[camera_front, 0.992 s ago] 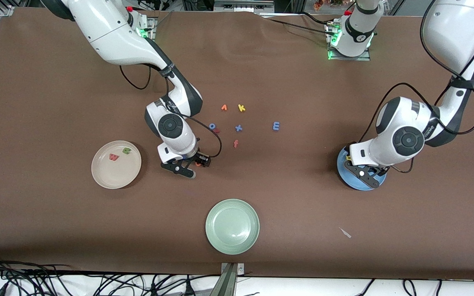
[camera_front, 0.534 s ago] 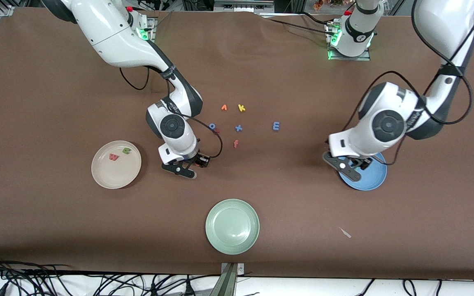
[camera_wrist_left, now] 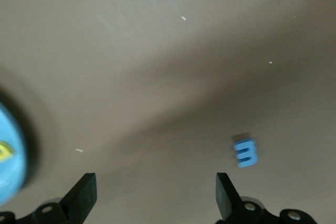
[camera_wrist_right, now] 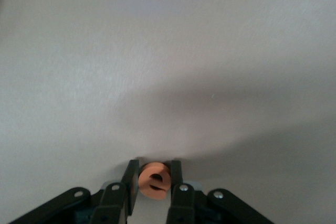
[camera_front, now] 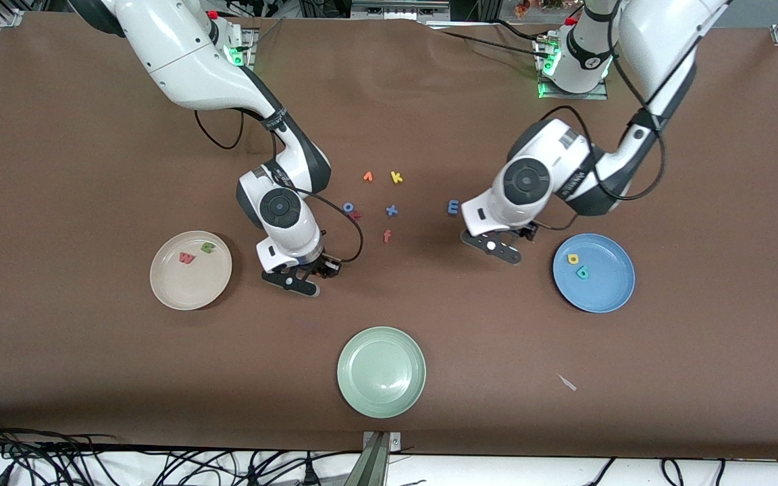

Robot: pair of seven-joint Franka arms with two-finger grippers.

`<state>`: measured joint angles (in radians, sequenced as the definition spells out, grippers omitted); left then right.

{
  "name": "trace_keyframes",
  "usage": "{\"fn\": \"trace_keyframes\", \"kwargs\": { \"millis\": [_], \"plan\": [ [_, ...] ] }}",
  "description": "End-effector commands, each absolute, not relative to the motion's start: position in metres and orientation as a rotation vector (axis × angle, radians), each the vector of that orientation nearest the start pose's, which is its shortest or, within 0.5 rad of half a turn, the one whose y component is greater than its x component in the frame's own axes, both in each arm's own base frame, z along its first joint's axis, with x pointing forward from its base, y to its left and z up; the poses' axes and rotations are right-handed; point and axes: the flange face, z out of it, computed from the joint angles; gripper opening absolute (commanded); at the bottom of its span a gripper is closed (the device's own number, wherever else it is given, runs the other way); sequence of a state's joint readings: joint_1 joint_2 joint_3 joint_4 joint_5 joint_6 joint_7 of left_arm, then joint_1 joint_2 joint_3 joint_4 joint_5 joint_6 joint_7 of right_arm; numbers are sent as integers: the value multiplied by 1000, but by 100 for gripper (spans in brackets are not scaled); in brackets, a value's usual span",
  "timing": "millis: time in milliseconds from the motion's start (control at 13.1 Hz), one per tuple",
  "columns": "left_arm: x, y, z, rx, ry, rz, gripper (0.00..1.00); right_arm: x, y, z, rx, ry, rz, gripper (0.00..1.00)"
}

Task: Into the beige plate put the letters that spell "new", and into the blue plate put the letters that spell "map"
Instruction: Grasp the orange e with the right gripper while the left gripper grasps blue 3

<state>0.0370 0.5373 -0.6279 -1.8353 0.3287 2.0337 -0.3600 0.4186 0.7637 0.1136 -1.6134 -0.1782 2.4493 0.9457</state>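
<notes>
Hidden from the front camera beneath the right end effector (camera_front: 301,273): the orange e (camera_wrist_right: 154,181), seen only at the right wrist. Smeared by blur at the left wrist: the light-blue m (camera_wrist_left: 245,151). Cut by that picture's edge: the blue plate (camera_wrist_left: 9,162).

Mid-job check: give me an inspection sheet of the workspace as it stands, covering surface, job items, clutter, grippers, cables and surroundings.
Surface: brown table cover, small pale scrap lying on it.
Job's things: beige plate holds pinkish-red w and green n; blue plate holds yellow a and teal p; light-blue m on the table; orange e in the right gripper.
Clutter: pale green plate; orange v-shaped letter, yellow k, blue o, blue x, red-orange f.
Grippers: right gripper shut on the e; left gripper open, near the m.
Cables: black loops on both arms; a tangle along the camera-side edge.
Surroundings: metal frame and equipment beyond the far edge.
</notes>
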Motion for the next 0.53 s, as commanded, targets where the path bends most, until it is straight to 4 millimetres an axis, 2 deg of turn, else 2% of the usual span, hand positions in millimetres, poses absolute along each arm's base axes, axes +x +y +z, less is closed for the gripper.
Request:
{"fn": "trace_keyframes", "kwargs": {
  "millis": [0,229,305,458],
  "plan": [
    [513,-321,244,-3072,358,326,100,621,313,221,-3136,393,-123,16],
    [490,-340,215,-3140,170,282,100,633,254,261,-3196,241,-61,16],
    [480,-346,209,-3152,166,273,100,636,233,271,-3213,179,-35,16],
    [473,-353,206,-3163,144,263,100,639,190,286,-3234,51,4,16]
  ]
}}
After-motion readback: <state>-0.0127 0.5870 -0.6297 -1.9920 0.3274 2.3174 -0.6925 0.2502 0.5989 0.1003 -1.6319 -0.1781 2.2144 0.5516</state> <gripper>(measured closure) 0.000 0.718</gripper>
